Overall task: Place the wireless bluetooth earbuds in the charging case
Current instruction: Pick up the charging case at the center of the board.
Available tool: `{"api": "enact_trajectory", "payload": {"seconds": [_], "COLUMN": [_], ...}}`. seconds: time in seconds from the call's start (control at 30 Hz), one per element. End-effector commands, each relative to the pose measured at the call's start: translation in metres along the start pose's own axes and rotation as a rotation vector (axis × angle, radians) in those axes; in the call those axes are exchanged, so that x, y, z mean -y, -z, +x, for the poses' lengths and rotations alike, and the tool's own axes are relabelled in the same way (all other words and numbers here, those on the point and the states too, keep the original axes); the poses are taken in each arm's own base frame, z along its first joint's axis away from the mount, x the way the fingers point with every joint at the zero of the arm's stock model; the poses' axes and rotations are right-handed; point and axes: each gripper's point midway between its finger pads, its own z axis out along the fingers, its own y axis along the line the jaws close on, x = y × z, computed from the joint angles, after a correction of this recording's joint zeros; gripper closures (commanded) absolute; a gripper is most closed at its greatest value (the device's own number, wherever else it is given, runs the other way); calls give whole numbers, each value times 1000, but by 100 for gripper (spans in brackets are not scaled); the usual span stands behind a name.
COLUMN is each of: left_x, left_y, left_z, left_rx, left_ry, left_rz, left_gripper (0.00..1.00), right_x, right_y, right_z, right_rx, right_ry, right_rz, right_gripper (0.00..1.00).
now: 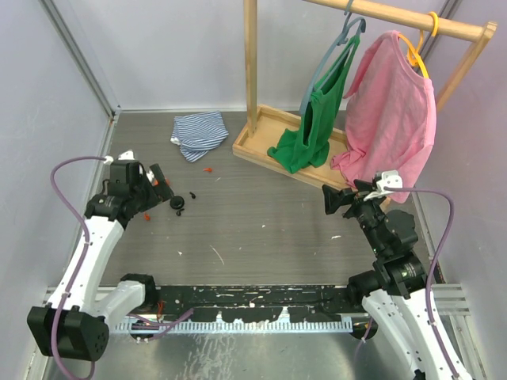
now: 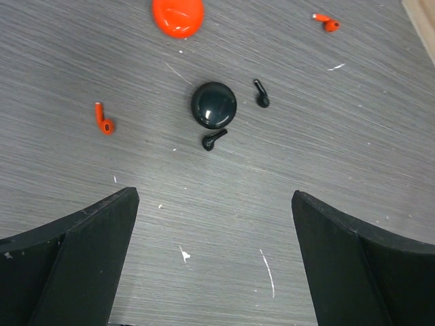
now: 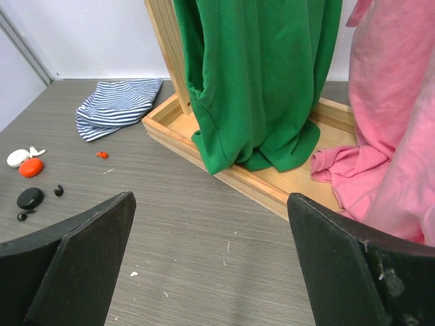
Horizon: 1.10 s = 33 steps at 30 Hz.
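Gaping empty, left pincer (image 2: 214, 204) and right pincer (image 3: 211, 204) hang; orange case (image 2: 177, 15) is cropped at top

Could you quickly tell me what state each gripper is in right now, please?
Left gripper: open, holding nothing.
Right gripper: open, holding nothing.

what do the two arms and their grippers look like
The left arm and right arm have white links with black joints. A purple cable loops along each. The left gripper and right gripper are black, with two broad, flat, wedge-shaped fingers.
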Motion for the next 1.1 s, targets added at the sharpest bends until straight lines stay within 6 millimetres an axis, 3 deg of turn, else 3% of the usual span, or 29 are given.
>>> {"api": "enact_trajectory", "payload": {"seconds": [0.0,0.37,0.63,1.07], "left_x": [1,-31,3,19], "left_y": [-6,-25,-57,-96], "left_z": [-19,-12,2,29], "left_rx": [46,1,-111,-355], "left_ry": [31,128,122,-249], "left_rz": [-37,-129,-5,-91], "left_gripper": [2,2,2,2], "right_x": [-4,-12,-13,-14], "right_y": [2,12,15,14], "right_z": [-22,-31,-34,-32], "right_rx": [92,141,156,149], "right_ry": [-11,-10,-9,-12], "right_rz": [-19,-55,-62,-67], "right_gripper": [0,0,0,0]}}
